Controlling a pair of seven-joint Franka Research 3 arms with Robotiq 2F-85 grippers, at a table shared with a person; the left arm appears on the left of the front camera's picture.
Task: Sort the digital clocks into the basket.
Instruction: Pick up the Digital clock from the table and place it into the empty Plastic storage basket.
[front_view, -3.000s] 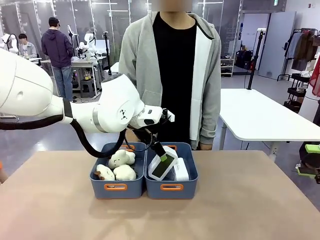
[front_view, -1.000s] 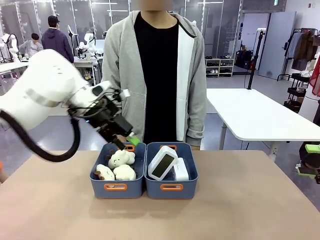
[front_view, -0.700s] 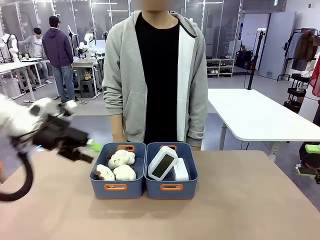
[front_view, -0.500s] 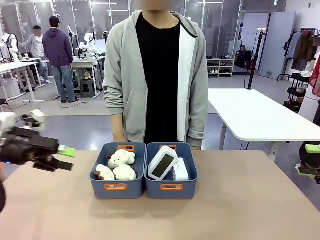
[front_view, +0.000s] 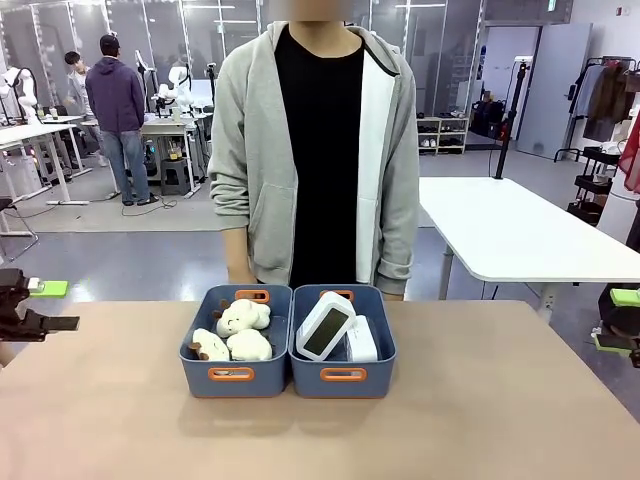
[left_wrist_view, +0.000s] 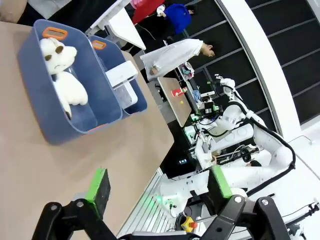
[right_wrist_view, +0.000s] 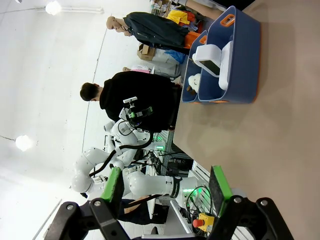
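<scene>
Two digital clocks lie in the right blue basket (front_view: 312, 381): one clock (front_view: 325, 326) leans with its dark screen toward me, the other clock (front_view: 363, 340) lies beside it on the right. My left gripper (front_view: 52, 305) hangs open at the far left edge of the table, well away from the baskets. In the left wrist view its fingers (left_wrist_view: 160, 186) hold nothing, with the clocks (left_wrist_view: 122, 80) far off. My right gripper (right_wrist_view: 166, 184) is open and holds nothing; the clocks (right_wrist_view: 210, 55) show in the basket (right_wrist_view: 247, 50) ahead of it.
A second blue basket (front_view: 205, 380) on the left holds cream plush toys (front_view: 243, 318). A person (front_view: 320, 150) in a grey hoodie stands right behind the baskets. The tan table (front_view: 480, 420) spreads bare in front and to both sides.
My left arm has pulled back from above the baskets to the table's far left edge, open. The clock it released stays leaning in the right basket.
</scene>
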